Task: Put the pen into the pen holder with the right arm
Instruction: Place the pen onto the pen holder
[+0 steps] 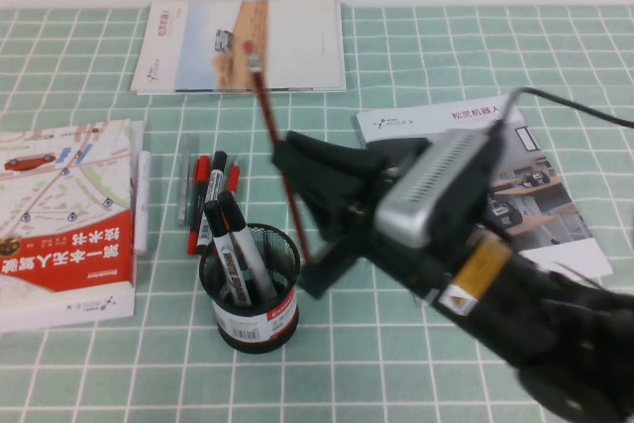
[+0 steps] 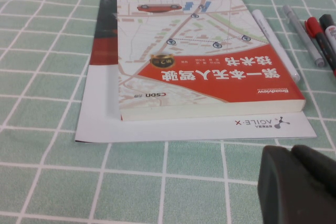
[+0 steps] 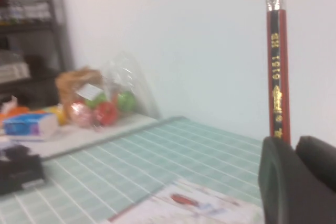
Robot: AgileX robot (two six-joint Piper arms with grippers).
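Pencil (image 3: 277, 72): slim red-and-black striped stick, gold lettering down its side, silver metal band near its upper end; stands upright, lower end hidden behind the right gripper (image 3: 294, 153). Right gripper: two black rounded fingers (image 3: 278, 182) close together at the pencil's middle, clamped on it. Tablecloth (image 3: 157, 156): pale green with a white grid. Booklet (image 3: 194, 205): white, lying flat, a small red picture on it, near the gripper. Clear plastic bag (image 3: 107, 98): holds red, green and brownish items, blurred; rests at the table's far edge by the white wall (image 3: 173, 35). Blue-and-white packet (image 3: 29, 124): beside the bag. Dark shelving (image 3: 31, 24): behind, contents unclear.
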